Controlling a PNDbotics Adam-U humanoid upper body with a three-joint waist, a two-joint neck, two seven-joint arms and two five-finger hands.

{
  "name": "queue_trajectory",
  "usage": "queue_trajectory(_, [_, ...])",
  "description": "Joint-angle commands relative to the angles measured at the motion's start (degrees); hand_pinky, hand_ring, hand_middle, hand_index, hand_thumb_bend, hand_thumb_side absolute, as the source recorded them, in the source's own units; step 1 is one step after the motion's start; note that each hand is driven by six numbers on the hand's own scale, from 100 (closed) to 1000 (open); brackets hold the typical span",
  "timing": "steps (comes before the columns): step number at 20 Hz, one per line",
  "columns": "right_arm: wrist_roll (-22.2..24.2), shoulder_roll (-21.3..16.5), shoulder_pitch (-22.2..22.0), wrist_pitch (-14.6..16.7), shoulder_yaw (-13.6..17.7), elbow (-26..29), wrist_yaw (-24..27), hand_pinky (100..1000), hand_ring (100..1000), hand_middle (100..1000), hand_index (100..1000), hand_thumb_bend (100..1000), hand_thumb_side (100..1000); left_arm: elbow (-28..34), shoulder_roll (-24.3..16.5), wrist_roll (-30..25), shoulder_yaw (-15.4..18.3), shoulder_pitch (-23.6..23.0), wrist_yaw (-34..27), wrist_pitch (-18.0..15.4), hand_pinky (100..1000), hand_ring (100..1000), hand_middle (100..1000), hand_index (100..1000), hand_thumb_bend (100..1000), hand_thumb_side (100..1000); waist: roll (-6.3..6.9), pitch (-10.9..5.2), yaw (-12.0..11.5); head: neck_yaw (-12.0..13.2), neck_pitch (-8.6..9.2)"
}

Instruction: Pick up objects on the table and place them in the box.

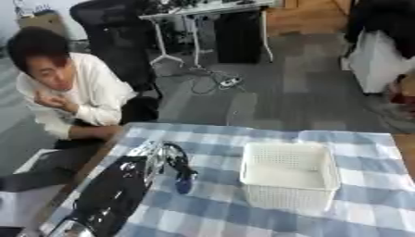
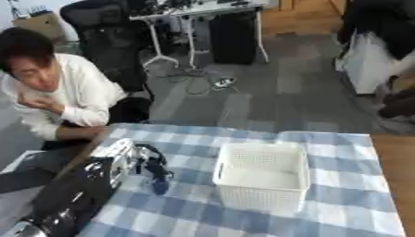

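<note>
Left robot hand (image 1: 172,159) holds blue object (image 1: 184,185) pointing down

Table (image 1: 356,217) with checked cloth, white basket (image 1: 289,173), perhaps empty

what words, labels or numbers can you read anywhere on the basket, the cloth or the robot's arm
None can be read.
White basket: plain perforated walls, no label visible.
Blue checked tablecloth: pattern only, no text.
Left hand and its arm: black and silver, no legible marking; the blue thing at its fingers is too blurred to tell.
</note>
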State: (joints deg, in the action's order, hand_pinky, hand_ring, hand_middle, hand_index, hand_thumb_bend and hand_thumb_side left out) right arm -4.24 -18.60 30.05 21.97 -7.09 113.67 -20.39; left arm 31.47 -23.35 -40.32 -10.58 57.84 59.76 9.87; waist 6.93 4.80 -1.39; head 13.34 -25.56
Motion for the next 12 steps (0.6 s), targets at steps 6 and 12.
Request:
queue_trajectory(6, [0.17, -0.79, 0.21, -0.21, 0.31, 0.92, -0.06, 528, 521, 578, 648, 241, 1000, -2.9, -1.35, -7.34, 1.28, 2.24, -0.77, 1.51, 605, 908, 1000, 1000, 1000, 621, 0.04, -1.29, -1.02, -0.34, -0.83])
queue_trajectory(12, [0.22, -0.97, -0.02, -0.25, 0.25, 0.92, -0.07, 527, 521, 579, 648, 240, 1000, -7.14, -0.14, -4.7, 1.86, 2.48, -15.32, 4.88, 569, 893, 1000, 1000, 1000, 535, 0.05, -1.57, -1.25, -0.22, -1.02])
